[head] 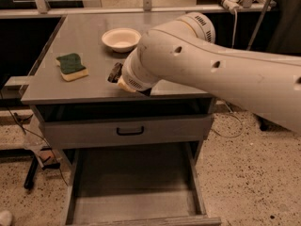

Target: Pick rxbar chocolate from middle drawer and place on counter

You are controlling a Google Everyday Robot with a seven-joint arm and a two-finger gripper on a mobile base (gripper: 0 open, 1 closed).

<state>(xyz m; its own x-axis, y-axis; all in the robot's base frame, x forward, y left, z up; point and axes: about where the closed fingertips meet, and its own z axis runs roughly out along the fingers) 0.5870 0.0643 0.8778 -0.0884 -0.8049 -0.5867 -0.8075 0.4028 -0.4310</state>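
My gripper (pixel 115 73) shows only as a small pale tip at the end of the big white arm (pixel 197 65). It sits just above the counter (pixel 84 36) near its front edge, right of the sponge. The arm hides most of it. I cannot tell whether the dark thing at my gripper includes the rxbar chocolate, and no bar shows anywhere else. The middle drawer (pixel 136 187) is pulled out at the bottom, and its grey floor is bare where I can see it.
A green-and-yellow sponge (pixel 72 66) lies on the counter's left. A white bowl (pixel 121 38) stands at the back middle. A grey drawer front with a black handle (pixel 130 131) is below the counter edge. Cables and a stand are at the right.
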